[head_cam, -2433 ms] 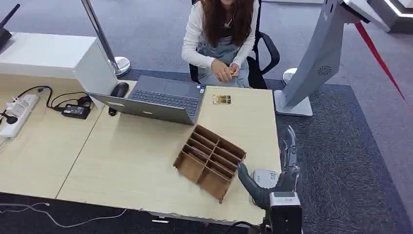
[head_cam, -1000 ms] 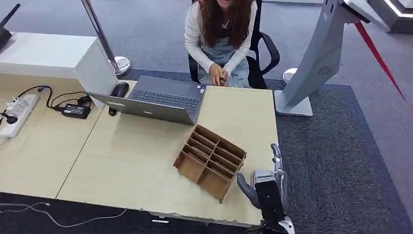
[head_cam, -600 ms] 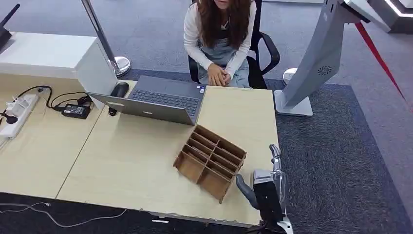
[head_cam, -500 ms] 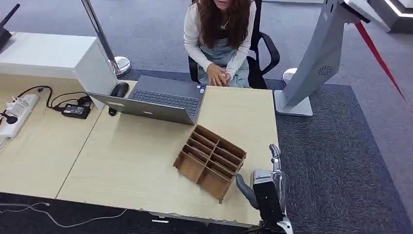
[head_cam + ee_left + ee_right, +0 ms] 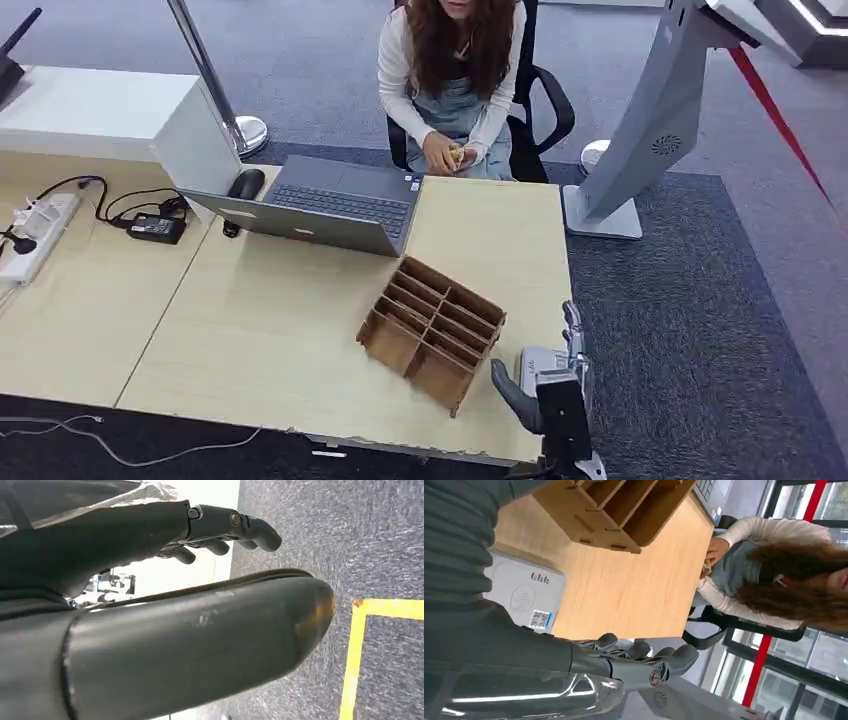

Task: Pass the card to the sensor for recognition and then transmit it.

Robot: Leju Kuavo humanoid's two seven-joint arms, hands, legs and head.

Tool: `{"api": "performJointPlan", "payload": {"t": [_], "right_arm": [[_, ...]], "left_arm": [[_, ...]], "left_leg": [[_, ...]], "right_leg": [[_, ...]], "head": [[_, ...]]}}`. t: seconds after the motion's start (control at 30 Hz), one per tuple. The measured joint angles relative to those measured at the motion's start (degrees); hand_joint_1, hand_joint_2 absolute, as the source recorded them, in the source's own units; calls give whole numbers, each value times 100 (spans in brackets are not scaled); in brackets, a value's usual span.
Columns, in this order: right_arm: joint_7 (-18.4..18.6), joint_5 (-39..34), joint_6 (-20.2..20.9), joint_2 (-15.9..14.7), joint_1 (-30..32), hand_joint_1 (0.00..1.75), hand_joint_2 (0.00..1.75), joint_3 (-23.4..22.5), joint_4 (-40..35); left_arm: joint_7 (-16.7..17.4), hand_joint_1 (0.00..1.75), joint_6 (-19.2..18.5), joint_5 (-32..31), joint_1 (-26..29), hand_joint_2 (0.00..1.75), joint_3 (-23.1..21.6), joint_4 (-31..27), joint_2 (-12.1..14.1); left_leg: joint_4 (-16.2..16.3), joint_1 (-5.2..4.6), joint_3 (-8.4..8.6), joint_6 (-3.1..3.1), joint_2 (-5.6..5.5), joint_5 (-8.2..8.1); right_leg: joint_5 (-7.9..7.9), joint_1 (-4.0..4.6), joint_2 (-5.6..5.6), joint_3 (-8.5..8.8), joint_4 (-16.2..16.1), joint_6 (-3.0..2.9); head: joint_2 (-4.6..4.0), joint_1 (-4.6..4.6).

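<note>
The card [image 5: 456, 155] is a small yellowish piece in the hands of the person [image 5: 450, 70] seated at the table's far side; the right wrist view shows the card [image 5: 705, 570] there too. My right hand [image 5: 552, 385] hovers empty at the table's near right corner, fingers stretched out, over the white sensor box [image 5: 530, 360]. In the right wrist view that right hand [image 5: 634, 662] is beside the sensor [image 5: 521, 597], which bears a QR label. My left hand [image 5: 165, 535] hangs over the carpet, fingers apart, holding nothing.
A brown wooden organiser [image 5: 432, 318] with several slots stands just left of the sensor. An open laptop [image 5: 330, 205], a mouse [image 5: 245, 183] and a power strip [image 5: 35, 235] lie further back and left. A grey kiosk stand [image 5: 650, 110] rises right of the table.
The card lay on the table by the laptop; the person has picked it up and holds it. My right hand has drawn back toward the near edge, above the sensor.
</note>
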Motion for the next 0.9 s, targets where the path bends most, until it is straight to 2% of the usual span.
{"api": "performJointPlan", "payload": {"t": [0.4,0.6,0.9], "right_arm": [[-122,-33,0,52,67,0,175,-116,-9],[-361,-256,2,101,203,0,175,-345,0],[-385,-179,0,181,243,0,175,-459,-11]], "left_arm": [[0,0,65,35,1,0,-81,-52,2],[0,0,103,120,0,0,-125,-79,0],[0,0,118,179,-1,0,-127,-79,0]], "left_leg": [[-1,0,2,0,0,0],[-1,0,2,0,0,0],[0,0,3,0,0,0]], "right_leg": [[0,1,0,1,0,0],[0,0,0,1,0,0],[0,0,0,1,0,0]], "head": [[2,0],[0,0],[0,0]]}}
